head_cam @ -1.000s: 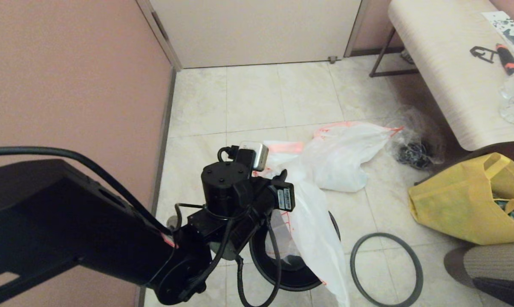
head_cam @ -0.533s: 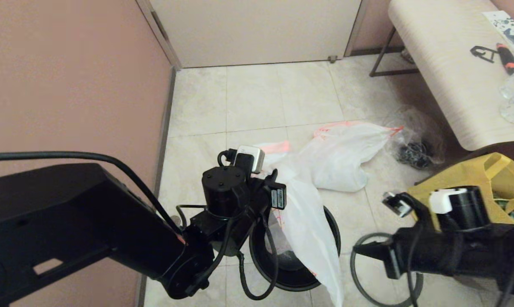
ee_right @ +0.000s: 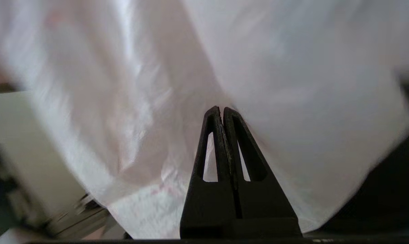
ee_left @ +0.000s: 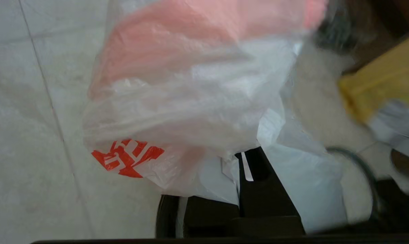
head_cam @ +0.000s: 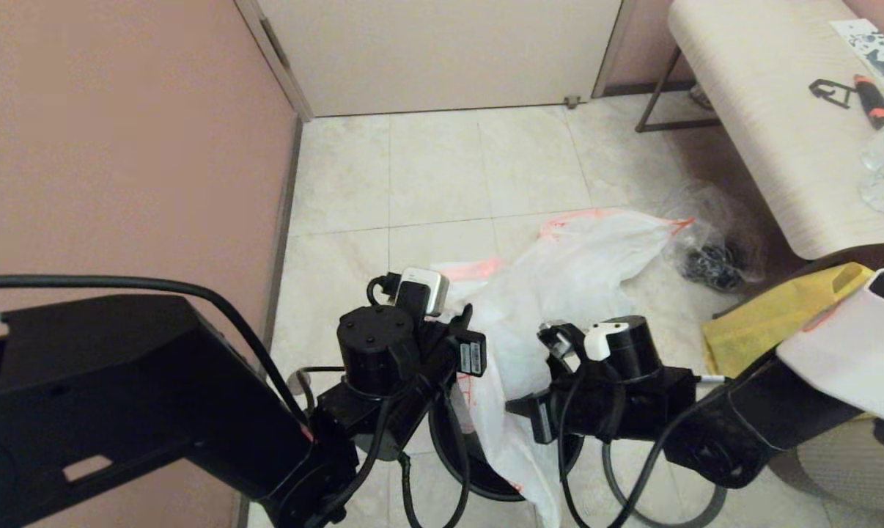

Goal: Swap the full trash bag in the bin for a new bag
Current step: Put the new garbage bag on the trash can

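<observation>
Right gripper (ee_right: 221,110) swung in, pressed together, empty; left gripper (ee_left: 248,159) clamps new bag (head_cam: 515,381), hiding bin (head_cam: 449,455).

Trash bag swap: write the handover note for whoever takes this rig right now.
Left gripper: shut on the thin white printed new bag, holding it over the small round black plastic bin.
Right gripper: shut, empty, fingers pressed against the hanging plastic beside the bin.
Full white trash bag with orange-red rim: already out, lying on the floor tiles behind the bin.
Grey ring rim: off the bin, on the floor to its right.
Done: old bag removed.
Left: open the new bag, line the bin, refit the ring.
</observation>
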Motion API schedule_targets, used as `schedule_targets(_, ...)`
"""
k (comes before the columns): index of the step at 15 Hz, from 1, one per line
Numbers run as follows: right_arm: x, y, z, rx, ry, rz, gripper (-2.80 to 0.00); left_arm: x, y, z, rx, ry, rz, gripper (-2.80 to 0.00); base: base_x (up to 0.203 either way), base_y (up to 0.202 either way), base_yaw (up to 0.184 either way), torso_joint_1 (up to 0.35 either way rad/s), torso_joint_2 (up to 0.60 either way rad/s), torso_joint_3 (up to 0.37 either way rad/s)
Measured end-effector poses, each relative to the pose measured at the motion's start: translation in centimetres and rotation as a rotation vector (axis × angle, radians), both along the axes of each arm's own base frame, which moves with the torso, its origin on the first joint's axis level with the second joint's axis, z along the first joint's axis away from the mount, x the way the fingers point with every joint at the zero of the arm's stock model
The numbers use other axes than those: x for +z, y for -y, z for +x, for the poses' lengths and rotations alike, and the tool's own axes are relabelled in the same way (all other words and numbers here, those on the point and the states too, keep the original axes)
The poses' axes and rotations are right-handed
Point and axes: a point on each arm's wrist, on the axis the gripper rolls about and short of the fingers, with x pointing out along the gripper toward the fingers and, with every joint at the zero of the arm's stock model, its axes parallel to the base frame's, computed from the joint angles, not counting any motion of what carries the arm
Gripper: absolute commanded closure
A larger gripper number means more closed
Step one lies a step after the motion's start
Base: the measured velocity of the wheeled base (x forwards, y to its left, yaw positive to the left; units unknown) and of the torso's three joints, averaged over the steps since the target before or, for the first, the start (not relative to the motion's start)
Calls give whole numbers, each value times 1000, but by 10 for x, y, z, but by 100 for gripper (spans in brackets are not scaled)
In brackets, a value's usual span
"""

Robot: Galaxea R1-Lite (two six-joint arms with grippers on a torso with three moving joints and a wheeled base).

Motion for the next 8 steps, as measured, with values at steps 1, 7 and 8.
schedule_targets(1,-8,-7,5,-12,-1,-17,0,-4,-3,-3,1,-12,24,0,0,0,0,0,0,0)
schedule_targets(7,-42,-16,33,-104,0,-75,0,-10,8,-17,4,-8,162,0,0,0,0,0,0,0)
schedule_targets(8,-42,-17,40,-117,15,-71,0,-9,11,-18,-1,-4,160,0,0,0,0,0,0,0)
